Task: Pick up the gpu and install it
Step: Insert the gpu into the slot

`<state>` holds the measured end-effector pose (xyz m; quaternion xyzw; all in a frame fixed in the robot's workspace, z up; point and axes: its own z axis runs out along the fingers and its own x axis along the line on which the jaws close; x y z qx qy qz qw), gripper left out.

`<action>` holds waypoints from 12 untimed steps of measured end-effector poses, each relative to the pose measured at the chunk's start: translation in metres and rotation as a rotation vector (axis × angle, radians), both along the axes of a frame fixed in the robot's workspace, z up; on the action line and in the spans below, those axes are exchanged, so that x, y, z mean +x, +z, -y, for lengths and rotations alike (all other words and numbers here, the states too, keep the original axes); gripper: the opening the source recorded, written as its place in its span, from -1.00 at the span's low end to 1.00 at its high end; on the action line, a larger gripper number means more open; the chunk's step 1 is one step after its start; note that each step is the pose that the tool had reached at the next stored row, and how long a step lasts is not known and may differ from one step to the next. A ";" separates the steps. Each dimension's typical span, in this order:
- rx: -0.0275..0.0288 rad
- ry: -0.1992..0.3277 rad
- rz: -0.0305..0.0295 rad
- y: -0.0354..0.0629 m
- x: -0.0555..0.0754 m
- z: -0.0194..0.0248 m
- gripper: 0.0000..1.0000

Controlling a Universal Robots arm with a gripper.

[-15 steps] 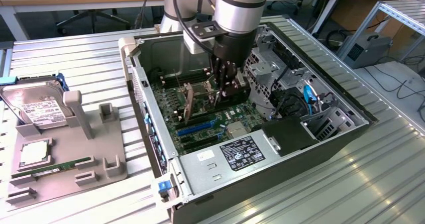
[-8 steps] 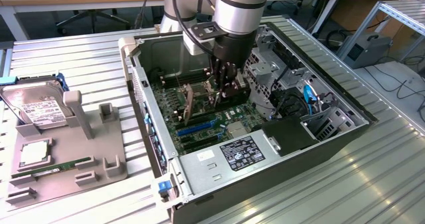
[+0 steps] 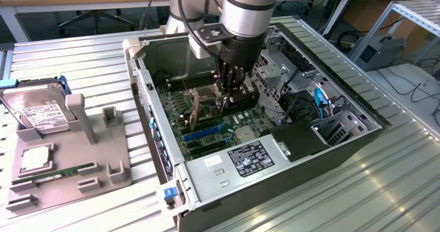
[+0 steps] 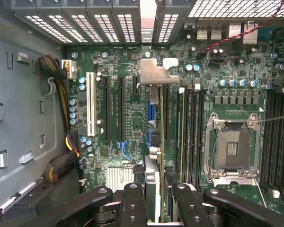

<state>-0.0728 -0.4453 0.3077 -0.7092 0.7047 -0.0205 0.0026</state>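
Looking down into the open computer case (image 3: 148, 95), you see the gripper (image 3: 230, 95) lowered over the motherboard (image 3: 206, 123), its fingers (image 4: 132, 203) narrowed onto the upper edge of the gpu (image 3: 195, 108). The card stands upright on its long edge, inside the case, over the expansion slots (image 4: 106, 109) (whether it is fully seated in one you cannot tell). From the wrist view the gpu (image 4: 154, 156) runs edge-on away from the gripper (image 4: 156, 201), and its silvery bracket (image 4: 156, 73) sits near the rear slot covers (image 4: 109, 23) of the case. The empty processor socket (image 4: 232, 149) lies just to one side of it. On the exterior view's left, a grey holder tray (image 3: 103, 175) on the table (image 3: 385, 191) carries the hard drive (image 3: 38, 111) and the green memory stick (image 3: 65, 171), well apart from the case.
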 end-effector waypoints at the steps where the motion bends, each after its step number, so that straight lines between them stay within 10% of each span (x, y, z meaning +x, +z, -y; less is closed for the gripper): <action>1: 0.0000 0.000 0.0000 0.0000 0.000 0.0004 -0.47; 12: -0.0001 0.000 0.0001 -0.0002 -0.009 0.0034 -0.47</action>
